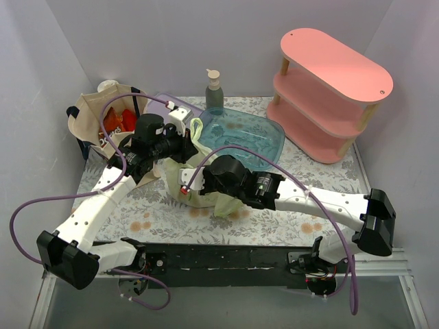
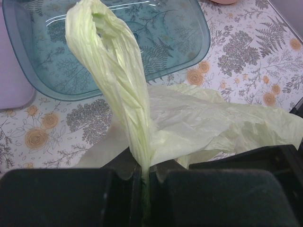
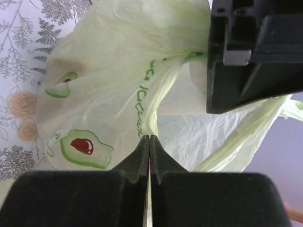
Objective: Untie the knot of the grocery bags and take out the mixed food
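1. Two grips are on the pale-green bag [image 1: 200, 185], which lies in the middle of the tabletop [image 1: 274, 219], between the arms and just before the blue tray [image 1: 271, 133]. The left pincer [image 2: 144, 177] is clamped on the twisted handle loop [image 2: 113, 75], which stands up from its jaws. The right pincer [image 3: 149, 144] is closed flat on a thin fold of the bag's film, beside the printed avocado [image 3: 83, 146].
2. Very thin film is the first danger. If both arms pull apart hard, I think it may stretch or tear near what seems to be the knot [image 3: 183, 54], instead of the knot opening.
3. Pulling along the twisted loop could draw the knot tighter. Whether it is already loose I cannot tell.
4. Little film is in the right grip, so it may slip out.
5. Lifting the whole bag could spill the hidden food against the tray.
6. Behind, at the left, the canvas tote [image 1: 89, 113] holds red packets [image 1: 118, 122]. The purple cable [image 1: 110, 103] of the left arm passes over it and might catch it.
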Robot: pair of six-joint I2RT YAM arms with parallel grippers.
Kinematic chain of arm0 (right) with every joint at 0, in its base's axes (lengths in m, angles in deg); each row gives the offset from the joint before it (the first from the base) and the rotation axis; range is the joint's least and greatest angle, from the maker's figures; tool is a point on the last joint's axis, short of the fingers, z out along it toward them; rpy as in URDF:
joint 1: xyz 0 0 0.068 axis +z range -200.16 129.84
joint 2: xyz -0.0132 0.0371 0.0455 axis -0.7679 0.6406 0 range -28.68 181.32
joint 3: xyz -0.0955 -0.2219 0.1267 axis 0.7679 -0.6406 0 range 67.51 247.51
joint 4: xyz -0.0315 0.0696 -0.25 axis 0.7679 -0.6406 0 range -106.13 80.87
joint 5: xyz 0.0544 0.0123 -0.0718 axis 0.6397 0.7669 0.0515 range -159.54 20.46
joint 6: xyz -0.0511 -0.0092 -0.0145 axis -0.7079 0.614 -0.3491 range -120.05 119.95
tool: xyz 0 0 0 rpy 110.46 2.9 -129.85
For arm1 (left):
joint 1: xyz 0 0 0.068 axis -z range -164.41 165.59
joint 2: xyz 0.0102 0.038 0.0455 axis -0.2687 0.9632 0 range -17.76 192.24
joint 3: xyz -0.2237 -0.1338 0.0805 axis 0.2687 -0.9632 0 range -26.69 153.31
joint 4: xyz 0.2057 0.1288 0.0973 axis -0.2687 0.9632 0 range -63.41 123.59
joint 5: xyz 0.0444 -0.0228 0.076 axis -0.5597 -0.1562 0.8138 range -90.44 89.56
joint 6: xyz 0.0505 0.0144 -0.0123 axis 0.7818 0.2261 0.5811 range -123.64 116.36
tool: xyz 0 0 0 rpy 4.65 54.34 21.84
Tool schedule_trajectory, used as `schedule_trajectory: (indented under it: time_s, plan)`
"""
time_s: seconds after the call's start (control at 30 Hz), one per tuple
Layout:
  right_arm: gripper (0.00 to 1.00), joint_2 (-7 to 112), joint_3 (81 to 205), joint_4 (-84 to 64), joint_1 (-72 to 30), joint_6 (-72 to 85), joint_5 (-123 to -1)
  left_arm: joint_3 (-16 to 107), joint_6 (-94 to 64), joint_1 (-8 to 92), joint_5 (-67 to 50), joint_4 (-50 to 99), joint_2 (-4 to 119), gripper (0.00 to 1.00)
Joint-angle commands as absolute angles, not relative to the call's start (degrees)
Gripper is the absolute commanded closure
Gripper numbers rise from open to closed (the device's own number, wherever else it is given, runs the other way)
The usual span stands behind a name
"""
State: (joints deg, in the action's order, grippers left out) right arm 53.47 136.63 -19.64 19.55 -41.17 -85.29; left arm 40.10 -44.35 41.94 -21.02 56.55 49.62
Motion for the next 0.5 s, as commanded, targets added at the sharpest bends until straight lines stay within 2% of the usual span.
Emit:
schedule_trajectory:
  time_s: [0.0,0.27,0.47]
  plan:
    - [0.99,53.76,137.56,-19.59,17.60,-40.48,-86.33,39.93,-44.07,41.52,-21.80,55.86,47.11,1.00]
    - [0.99,59.82,136.77,-16.96,13.82,-43.20,-85.02,39.58,-45.30,41.08,-23.99,55.51,46.23,0.99]
    - [0.99,61.76,131.15,-23.36,20.40,-49.00,-70.62,40.46,-44.69,40.90,-24.44,55.07,46.84,0.98]
